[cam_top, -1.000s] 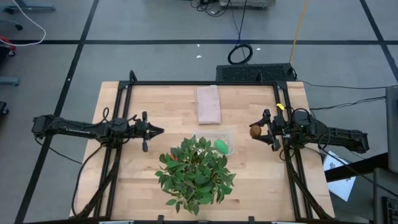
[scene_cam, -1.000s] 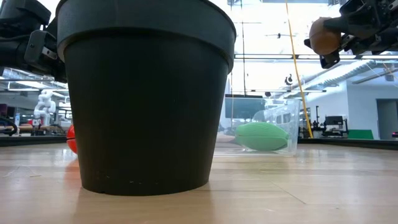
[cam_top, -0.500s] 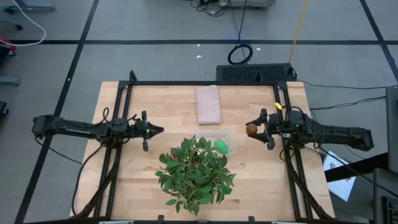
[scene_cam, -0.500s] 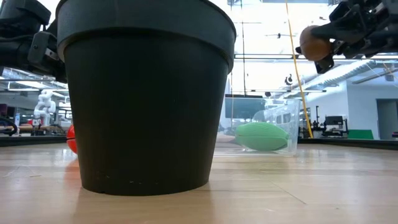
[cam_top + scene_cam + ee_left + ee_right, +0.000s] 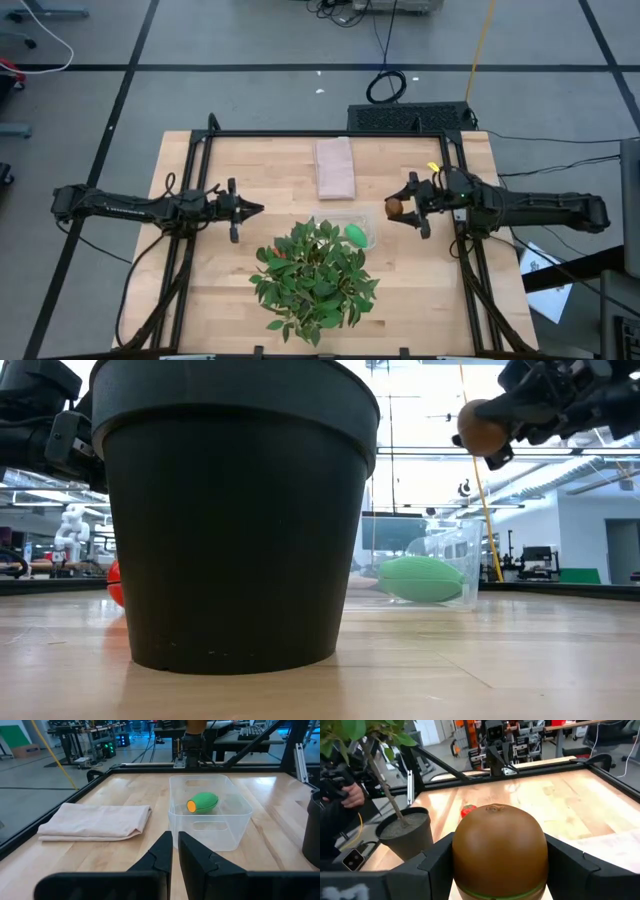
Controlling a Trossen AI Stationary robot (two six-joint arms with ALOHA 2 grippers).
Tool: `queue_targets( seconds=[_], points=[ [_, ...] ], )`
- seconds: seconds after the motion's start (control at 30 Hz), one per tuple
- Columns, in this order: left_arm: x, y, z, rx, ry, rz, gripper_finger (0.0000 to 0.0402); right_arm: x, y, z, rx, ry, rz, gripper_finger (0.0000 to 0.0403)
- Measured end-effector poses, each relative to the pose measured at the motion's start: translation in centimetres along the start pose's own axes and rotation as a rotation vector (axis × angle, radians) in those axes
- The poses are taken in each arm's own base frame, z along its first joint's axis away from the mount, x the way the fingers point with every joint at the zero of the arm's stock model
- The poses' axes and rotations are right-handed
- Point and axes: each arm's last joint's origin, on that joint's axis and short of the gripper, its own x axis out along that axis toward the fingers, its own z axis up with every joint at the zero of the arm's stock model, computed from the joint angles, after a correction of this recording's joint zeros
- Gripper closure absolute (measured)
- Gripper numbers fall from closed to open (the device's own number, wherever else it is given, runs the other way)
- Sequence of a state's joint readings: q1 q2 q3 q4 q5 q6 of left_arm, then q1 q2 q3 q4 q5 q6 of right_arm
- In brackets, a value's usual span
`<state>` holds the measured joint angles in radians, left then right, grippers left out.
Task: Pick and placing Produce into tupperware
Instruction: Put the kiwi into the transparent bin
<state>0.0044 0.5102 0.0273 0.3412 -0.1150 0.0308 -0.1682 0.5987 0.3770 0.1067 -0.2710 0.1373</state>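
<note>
The right end effector (image 5: 403,209) grips the brown kiwi (image 5: 395,208) between its fingers, raised above the surface (image 5: 250,170) just beside the clear tub (image 5: 352,216) — the green oval (image 5: 356,235) lies inside it. The red piece (image 5: 115,583) sits behind the plant pot (image 5: 235,510). The left end effector (image 5: 250,210) waits closed, holding nothing.

Lying inside clear rectangular plastic tub (image 5: 210,815): bright green oval toy (image 5: 202,802). Resting beside it on table (image 5: 150,845): folded beige cloth (image 5: 95,821). Jaws nearly closed.
</note>
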Motion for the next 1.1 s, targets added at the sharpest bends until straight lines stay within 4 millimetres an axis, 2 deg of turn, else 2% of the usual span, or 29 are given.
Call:
queue_targets(
  seconds=[0.2,0.6,0.8,1.1],
  points=[
    [0.0,0.0,0.0,0.008,0.0,0.0,0.0371,1.7,-0.9,1.6,0.005,0.058,-0.047,0.0168],
    [0.0,0.0,-0.1,0.009,0.006,-0.001,0.0371,6.2,-2.2,3.6,0.005,0.184,0.026,0.0167],
    [0.0,0.0,-0.1,0.009,0.006,-0.001,0.0371,8.7,-3.0,3.9,0.0,0.246,0.029,0.0168],
    [0.0,0.0,-0.1,0.016,0.012,-0.001,0.0371,12.5,-3.8,2.9,-0.019,0.365,0.071,0.0168]
  ],
)
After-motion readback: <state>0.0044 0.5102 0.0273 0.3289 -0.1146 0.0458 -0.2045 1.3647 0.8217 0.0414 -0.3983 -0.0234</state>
